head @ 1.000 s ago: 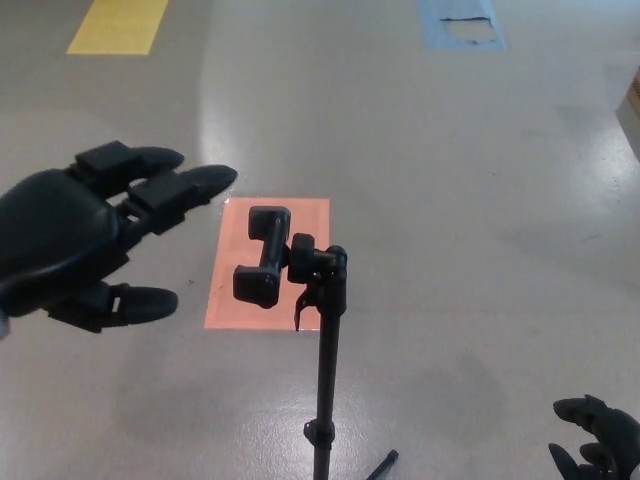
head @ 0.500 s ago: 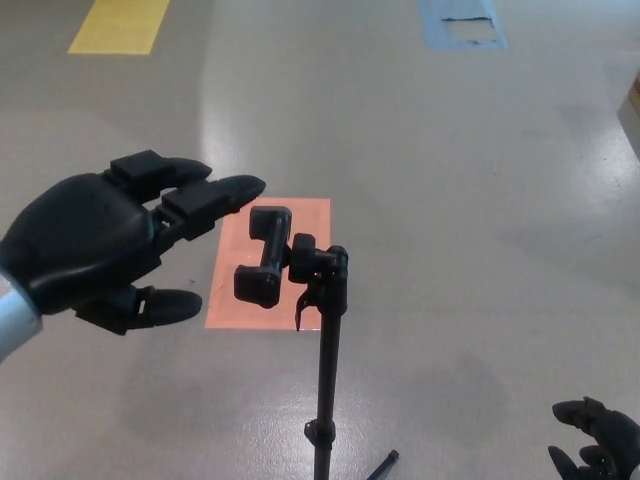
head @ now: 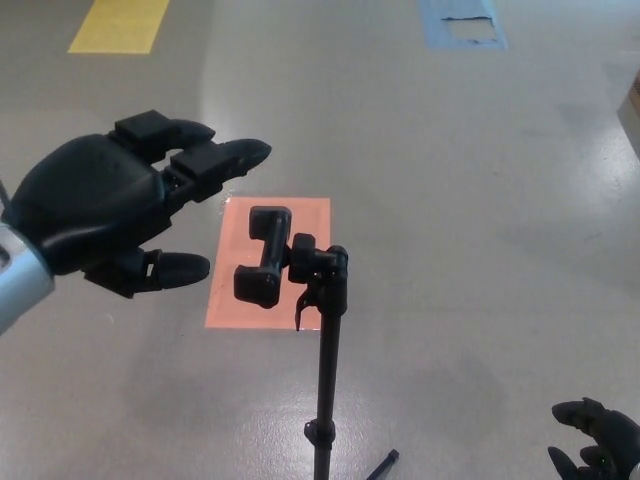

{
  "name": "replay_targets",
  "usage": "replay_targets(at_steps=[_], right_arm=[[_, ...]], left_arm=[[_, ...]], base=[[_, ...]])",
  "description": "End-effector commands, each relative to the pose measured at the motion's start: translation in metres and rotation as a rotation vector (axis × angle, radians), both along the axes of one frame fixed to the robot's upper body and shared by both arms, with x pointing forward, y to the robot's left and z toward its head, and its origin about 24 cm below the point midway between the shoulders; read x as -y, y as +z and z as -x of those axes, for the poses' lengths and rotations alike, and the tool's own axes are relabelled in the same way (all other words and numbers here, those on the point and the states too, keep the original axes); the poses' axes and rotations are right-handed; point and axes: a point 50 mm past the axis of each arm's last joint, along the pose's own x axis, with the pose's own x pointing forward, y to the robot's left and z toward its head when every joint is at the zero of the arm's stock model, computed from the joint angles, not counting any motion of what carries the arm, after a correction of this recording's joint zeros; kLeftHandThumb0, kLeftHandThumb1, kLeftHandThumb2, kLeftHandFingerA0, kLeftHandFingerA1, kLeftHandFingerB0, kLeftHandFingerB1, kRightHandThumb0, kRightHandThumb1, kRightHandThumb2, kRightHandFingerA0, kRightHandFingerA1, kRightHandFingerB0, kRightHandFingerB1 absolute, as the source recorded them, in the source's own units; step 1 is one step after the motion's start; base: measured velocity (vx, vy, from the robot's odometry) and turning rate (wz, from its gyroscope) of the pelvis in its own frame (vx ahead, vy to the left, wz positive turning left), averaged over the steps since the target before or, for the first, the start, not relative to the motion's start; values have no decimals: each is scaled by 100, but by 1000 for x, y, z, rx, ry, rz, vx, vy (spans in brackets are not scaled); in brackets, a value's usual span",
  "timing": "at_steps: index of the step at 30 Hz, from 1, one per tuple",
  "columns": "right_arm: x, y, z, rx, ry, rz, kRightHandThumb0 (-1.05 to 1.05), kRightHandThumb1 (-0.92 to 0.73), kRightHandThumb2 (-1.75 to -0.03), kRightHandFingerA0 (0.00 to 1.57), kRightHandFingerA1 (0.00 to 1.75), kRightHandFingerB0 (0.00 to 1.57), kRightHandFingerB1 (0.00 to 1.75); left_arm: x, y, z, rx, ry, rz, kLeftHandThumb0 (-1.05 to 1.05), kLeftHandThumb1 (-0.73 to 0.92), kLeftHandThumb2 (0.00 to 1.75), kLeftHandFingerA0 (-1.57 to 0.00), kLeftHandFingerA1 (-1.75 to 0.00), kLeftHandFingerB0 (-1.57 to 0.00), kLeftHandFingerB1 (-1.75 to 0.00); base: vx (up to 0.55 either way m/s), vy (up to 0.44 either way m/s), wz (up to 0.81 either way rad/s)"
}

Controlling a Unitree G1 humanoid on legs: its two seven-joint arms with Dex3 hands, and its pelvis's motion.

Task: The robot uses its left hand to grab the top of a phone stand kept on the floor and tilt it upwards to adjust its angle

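Your left hand (head: 95, 215) hangs open just left of the phone stand (head: 322, 330), with clear air between its fingers (head: 215, 160) and the clamp (head: 262, 256). Nothing blocks that gap. Only the stand's pole rises from the bare floor (head: 480, 250).

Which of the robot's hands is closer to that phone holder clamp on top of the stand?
Left. The left hand hovers open just beside the clamp, not touching it. The right hand hangs far off and lower, near the picture's bottom corner.
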Motion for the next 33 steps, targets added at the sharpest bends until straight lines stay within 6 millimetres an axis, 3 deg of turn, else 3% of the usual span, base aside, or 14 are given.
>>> replay_targets(at_steps=[1, 8, 9, 12, 13, 17, 18, 19, 20, 24, 25, 26, 27, 33], right_arm=[[5, 3, -1, -8, -3, 12, -33, -60, -111, 0, 48, 0, 47], [5, 4, -2, -3, 3, 12, -32, -60, -111, 0, 48, 0, 47], [5, 4, -2, -2, 5, 12, -32, -60, -111, 0, 48, 0, 47], [5, 4, -3, -3, 4, 11, -33, -60, -111, 0, 48, 0, 47], [5, 5, -3, -2, 6, 15, -33, -60, -111, 0, 48, 0, 47], [5, 5, -4, -4, 8, 21, -33, -60, -111, 0, 48, 0, 47], [5, 5, -4, -6, 9, 23, -32, -60, -111, 0, 48, 0, 47], [5, 5, -5, -6, 10, 24, -32, -60, -111, 0, 48, 0, 47], [5, 6, -5, -5, 8, 20, -33, -60, -111, 0, 48, 0, 47], [5, 6, -5, -6, 7, 17, -33, -60, -111, 0, 48, 0, 47], [5, 6, -5, -6, 5, 16, -33, -60, -111, 0, 48, 0, 47], [5, 6, -5, -6, 5, 15, -33, -60, -111, 0, 48, 0, 47], [5, 6, -5, -5, 5, 13, -33, -60, -111, 0, 48, 0, 47], [5, 5, -5, -7, 5, 9, -32, -60, -111, 0, 48, 0, 47]], left_arm=[[3, -1, -4, -12, 18, -42, -85, 74, 110, -11, -43, 0, -23], [8, -4, -3, -22, -1, -82, -90, 76, 109, -16, -40, 0, -18], [8, -6, -2, -21, -5, -100, -83, 90, 68, -14, -27, -2, -19], [9, -11, -1, -27, -9, -149, -87, 77, 78, -13, -28, -1, -18], [10, -14, -1, -32, -13, -176, -83, 72, 107, -7, -33, -1, -22], [10, -18, 0, -35, -19, -208, -84, 90, 68, -16, -27, -4, -20], [10, -20, 1, -31, -20, -226, -88, 76, 111, -19, -40, 0, -21], [10, -21, 1, -29, -21, -237, -88, 76, 111, -19, -40, 0, -21], [10, -23, 1, -28, -22, -242, -84, 90, 68, -16, -27, -3, -20], [11, -27, 3, -36, -27, -241, -84, 91, 69, -16, -27, -3, -20], [10, -28, 3, -40, -28, -238, -86, 73, 110, -19, -41, 0, -22], [10, -28, 3, -41, -29, -237, -86, 73, 110, -19, -41, 0, -22], [10, -29, 3, -41, -30, -236, -91, 78, 81, -15, -30, -4, -17], [8, -30, 3, -51, -24, -251, -85, 92, 68, -15, -27, -1, -18]], base=[[0, 0, 0], [0, 0, 0], [0, 0, 0], [0, 0, 0], [0, 0, 0], [0, 0, 0], [0, 0, 0], [0, 0, 0], [0, 0, 0], [0, 0, 0], [0, 0, 0], [0, 0, 0], [0, 0, 0], [0, 0, 0]])
